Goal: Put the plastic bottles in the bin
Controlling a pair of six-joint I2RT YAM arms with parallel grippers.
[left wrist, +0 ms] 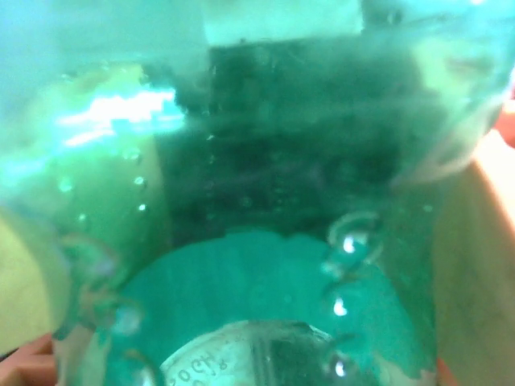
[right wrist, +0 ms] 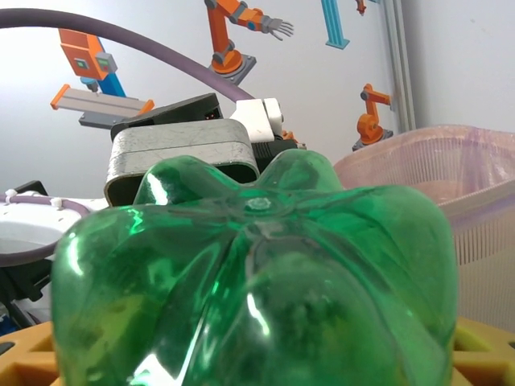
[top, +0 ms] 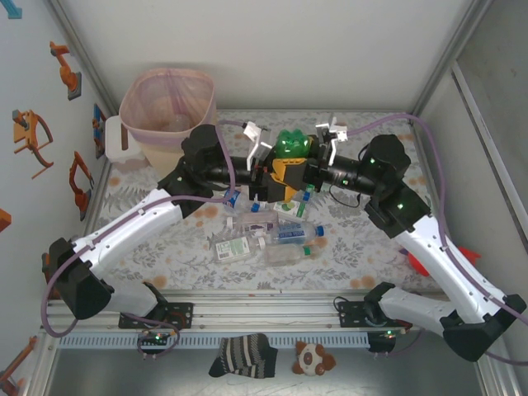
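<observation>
A green plastic bottle (top: 290, 146) is held up above the table's middle, between my two grippers, which meet tip to tip. My left gripper (top: 279, 175) is shut on it; in the left wrist view the green bottle (left wrist: 265, 273) presses close to the lens, with a pale orange finger (left wrist: 483, 225) at its right side. My right gripper (top: 300, 172) also reaches around it. In the right wrist view the bottle's lobed base (right wrist: 257, 281) sits between orange fingers (right wrist: 24, 354), and contact is unclear. The beige bin (top: 167, 103) with its pink liner stands back left.
Several clear crushed bottles (top: 247, 223) (top: 285, 233) (top: 239, 247) lie on the patterned mat under the grippers. A small white box (top: 115, 136) sits left of the bin. The bin's rim (right wrist: 451, 193) is close on the right in the right wrist view. A sock (top: 243, 355) lies at the near edge.
</observation>
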